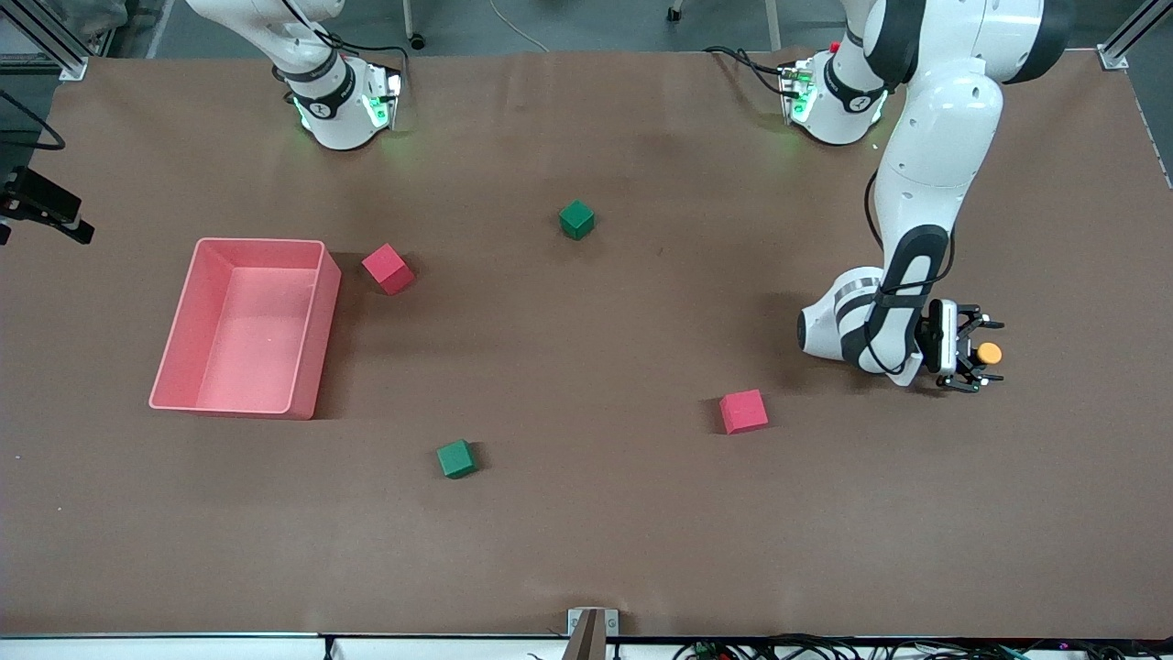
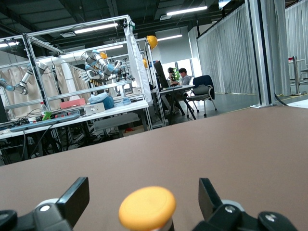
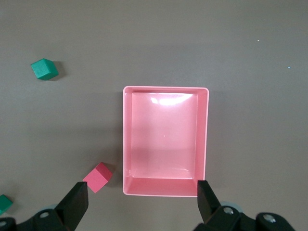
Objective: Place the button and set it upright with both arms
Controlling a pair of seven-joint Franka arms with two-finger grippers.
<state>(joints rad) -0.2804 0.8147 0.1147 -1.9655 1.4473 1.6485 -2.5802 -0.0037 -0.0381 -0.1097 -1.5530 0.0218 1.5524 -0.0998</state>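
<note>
L arm bent low, end effector (image 1: 977, 355) horizontal, straddling button (image 1: 989, 352).

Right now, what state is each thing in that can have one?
button: standing upright between the left pincer's fingers, fingers apart
left pincer: open, low at the table, around the button
right pincer: open, empty, high over the pink bin
pink bin: upright, empty

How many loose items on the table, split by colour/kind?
Red cubes: 2
Green cubes: 2
Pink bin: 1
Button: 1, between the left gripper's open fingers
Total: 6
</note>
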